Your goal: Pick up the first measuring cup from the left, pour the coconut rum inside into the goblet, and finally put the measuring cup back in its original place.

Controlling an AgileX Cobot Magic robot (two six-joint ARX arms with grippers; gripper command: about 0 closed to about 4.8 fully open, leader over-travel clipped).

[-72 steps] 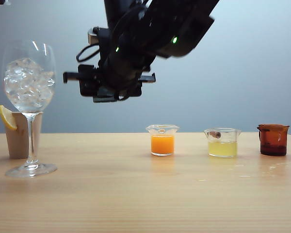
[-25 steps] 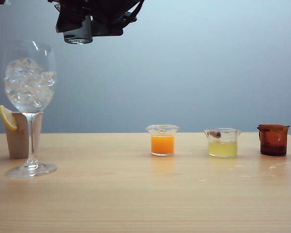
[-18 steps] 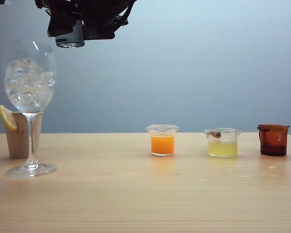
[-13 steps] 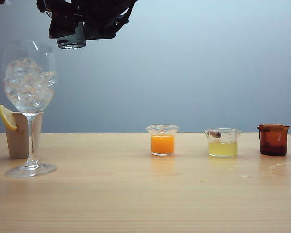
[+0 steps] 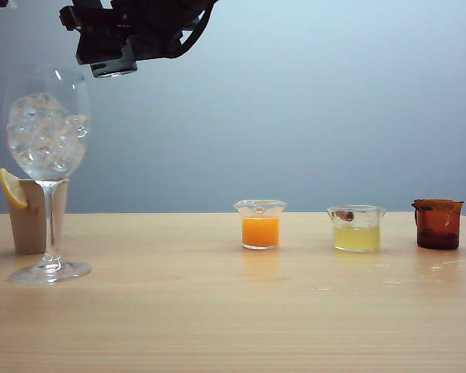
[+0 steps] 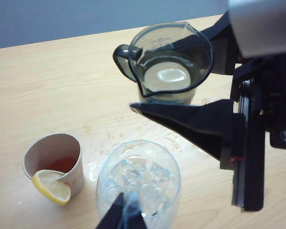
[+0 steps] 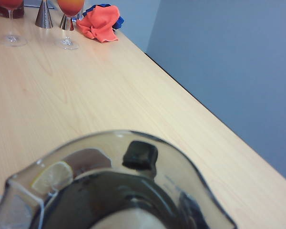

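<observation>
1. The first measuring cup (image 6: 169, 64) is up in the air, not on the table (image 5: 233, 311). The right gripper (image 6: 200, 86) has it clamped around the body, one black finger (image 6: 200, 126) outside on each side. In the left wrist view it sits near the goblet (image 6: 139, 183), off to one side of the bowl and not over it.
2. The coconut rum (image 6: 168, 78) is still pooled in the cup's bottom, so I'd say pouring hasn't begun.
3. Handling guess: small, stiff, thin-walled and light, but smooth, so it could slip or twist in a two-finger pinch. Holding the body by its opposite sides looks right to me, because it leaves the pouring lip free.
4. Orientation: the cup's axis is close to upright, mouth up, with its little handle (image 6: 120, 56) sticking out sideways. The spout's notch looks turned toward the goblet side.
5. The goblet is tall, packed with ice, on a thin stem, so I'd call it fragile and tippy.
6. The left gripper (image 6: 124, 217) hangs right above the goblet's bowl. Only its tips show, close together with nothing between them.
</observation>
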